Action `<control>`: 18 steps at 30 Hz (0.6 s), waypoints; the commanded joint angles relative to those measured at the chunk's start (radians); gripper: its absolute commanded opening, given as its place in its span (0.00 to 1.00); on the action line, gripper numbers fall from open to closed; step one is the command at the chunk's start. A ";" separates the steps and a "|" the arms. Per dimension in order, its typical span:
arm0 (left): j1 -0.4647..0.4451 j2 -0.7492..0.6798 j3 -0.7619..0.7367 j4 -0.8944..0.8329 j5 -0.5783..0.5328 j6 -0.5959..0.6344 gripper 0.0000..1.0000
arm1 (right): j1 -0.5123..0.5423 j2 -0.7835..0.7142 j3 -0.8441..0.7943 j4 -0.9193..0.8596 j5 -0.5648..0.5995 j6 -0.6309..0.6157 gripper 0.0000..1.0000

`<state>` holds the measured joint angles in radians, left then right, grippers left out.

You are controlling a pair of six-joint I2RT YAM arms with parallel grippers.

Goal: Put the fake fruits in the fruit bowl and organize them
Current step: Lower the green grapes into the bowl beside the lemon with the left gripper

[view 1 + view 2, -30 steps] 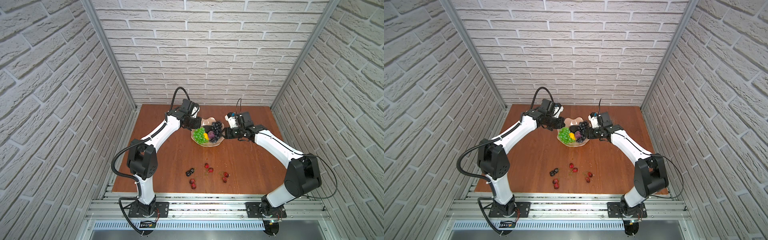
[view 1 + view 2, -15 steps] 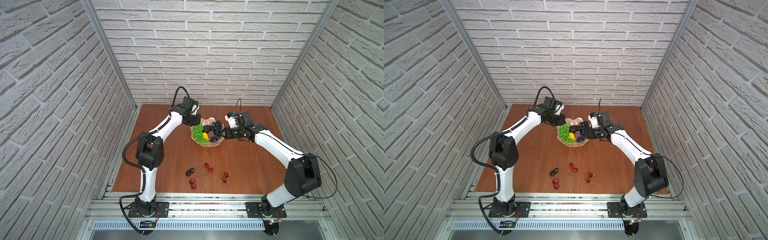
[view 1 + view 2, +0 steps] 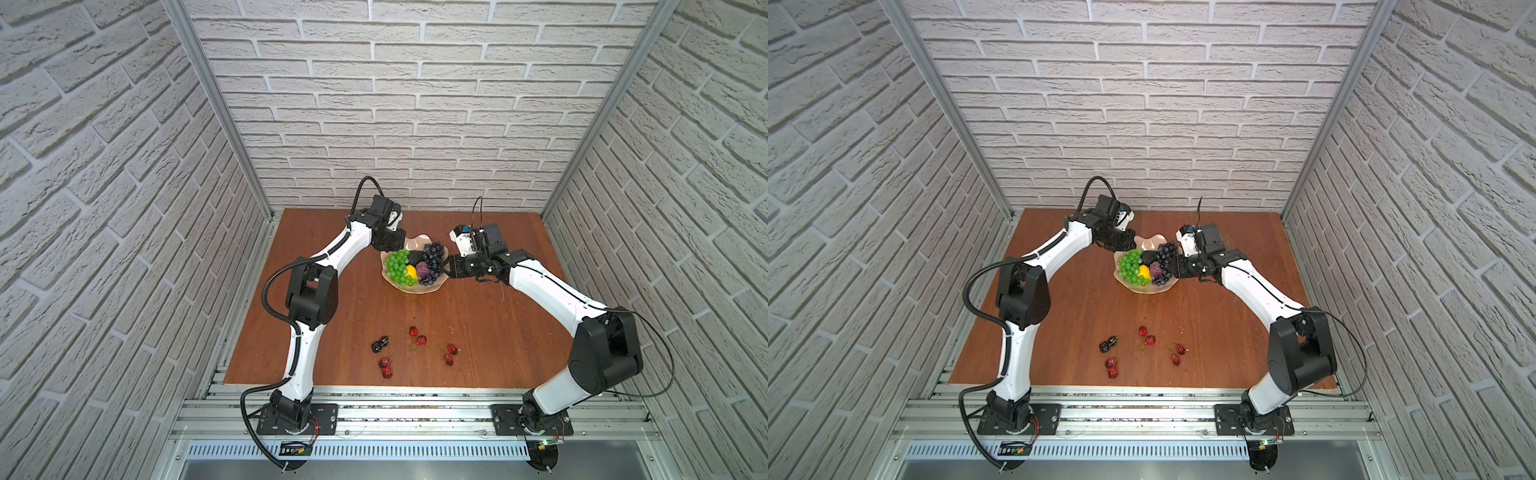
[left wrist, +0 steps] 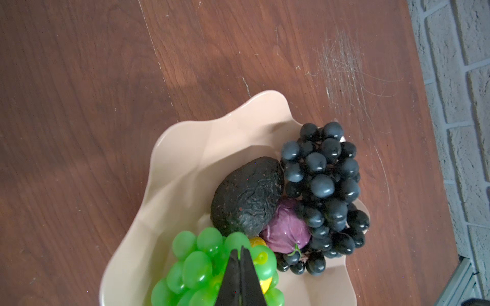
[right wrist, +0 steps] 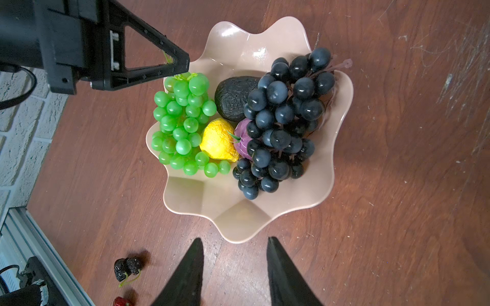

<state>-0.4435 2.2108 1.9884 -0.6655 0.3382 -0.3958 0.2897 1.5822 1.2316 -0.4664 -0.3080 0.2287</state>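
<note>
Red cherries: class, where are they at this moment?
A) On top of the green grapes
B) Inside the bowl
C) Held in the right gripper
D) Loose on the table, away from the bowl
D: the red cherries lie scattered on the bare wooden table, well clear of the bowl and nearer the arms' bases.

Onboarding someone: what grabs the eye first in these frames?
The scalloped fruit bowl sits toward the back of the table, piled with a green grape bunch and dark grape bunch. The left gripper is shut at the green bunch's stem end; the right gripper hangs open beside the rim. Red cherries lie loose near the front edge.
</note>
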 commanded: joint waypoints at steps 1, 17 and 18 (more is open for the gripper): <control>0.014 0.004 -0.016 0.030 0.015 0.026 0.07 | -0.003 0.003 0.039 -0.018 -0.005 -0.006 0.41; 0.022 0.015 0.003 0.036 0.022 0.043 0.33 | -0.001 -0.028 0.047 -0.034 0.016 0.000 0.41; 0.022 0.011 0.004 0.036 0.020 0.043 0.36 | -0.001 -0.027 0.050 -0.034 0.015 0.000 0.41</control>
<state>-0.4274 2.2147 1.9694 -0.6502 0.3496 -0.3672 0.2897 1.5826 1.2579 -0.5125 -0.3031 0.2291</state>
